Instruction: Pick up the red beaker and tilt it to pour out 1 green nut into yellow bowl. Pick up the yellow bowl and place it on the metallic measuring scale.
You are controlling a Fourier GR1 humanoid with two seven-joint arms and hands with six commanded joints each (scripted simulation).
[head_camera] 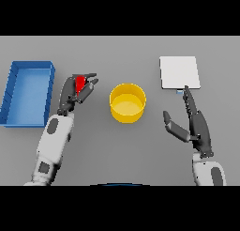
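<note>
The red beaker point(80, 82) shows only as a small red patch between the curled fingers and thumb of my left hand point(75, 91), left of the yellow bowl point(127, 102). The bowl stands in the middle of the table, and I cannot make out a green nut inside it. The metallic measuring scale point(179, 72) is a pale flat square at the upper right. My right hand point(194, 122) rests open below the scale, fingers straight and pointing up toward its near edge, thumb spread to the left.
A blue tray point(13, 93) lies at the far left, beside my left forearm. The grey table point(122, 150) spreads around the bowl.
</note>
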